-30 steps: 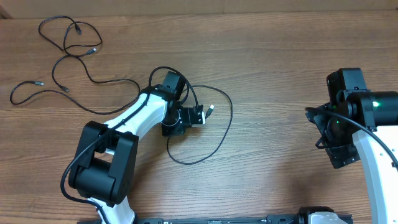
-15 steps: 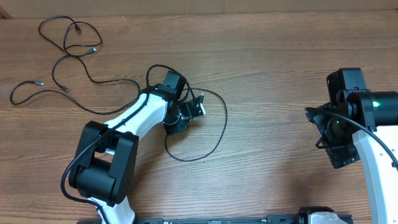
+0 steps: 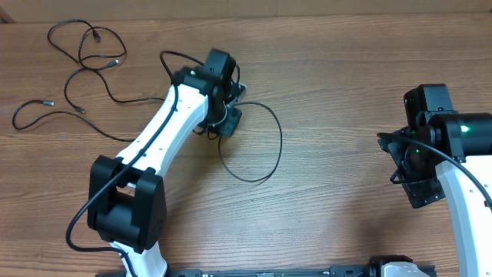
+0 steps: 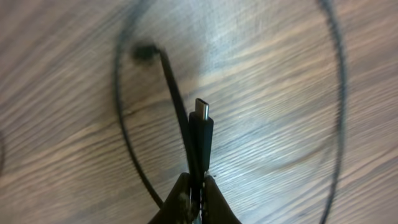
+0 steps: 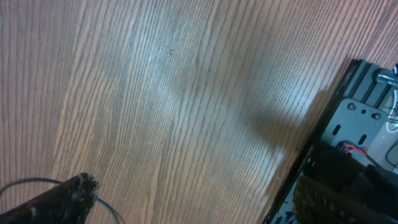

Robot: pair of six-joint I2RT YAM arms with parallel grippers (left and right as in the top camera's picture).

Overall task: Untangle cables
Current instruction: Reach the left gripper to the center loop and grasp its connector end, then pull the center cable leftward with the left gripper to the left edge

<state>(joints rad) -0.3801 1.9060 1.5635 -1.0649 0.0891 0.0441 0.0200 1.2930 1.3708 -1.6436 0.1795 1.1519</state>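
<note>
Cables (image 3: pixel 86 68) lie on the wooden surface (image 3: pixel 346 61). Most of the cord sits far left in loose open loops w/ small plug ends showing at several spots. One strand runs right from there toward the left arm; can't tell whether it joins the held piece, since the arm covers it. Another stretch forms a big loop (image 3: pixel 280 142) just right of the left claw (image 3: pixel 228 121), approx. mid-surface and a bit to the far side.

Left claw is closed tight on a cord end. In the wrist view its fingertips (image 4: pixel 176 205) pinch the black cord right behind the plug (image 4: pixel 201 130). The plug sticks out past the tips, silver end pointing away from the claw. Blurred cord curves round it on the wood below, and a 2nd strand runs alongside the plug down into the pinch.

Right claw (image 3: pixel 417 188) sits at the right edge, well apart from all cord. Its jaws are spread as wide as they go, w/ nothing held and nothing touched. Its wrist view shows bare wood between the fingers, a bit of black cord at lower left and part of the rig frame at right.
</note>
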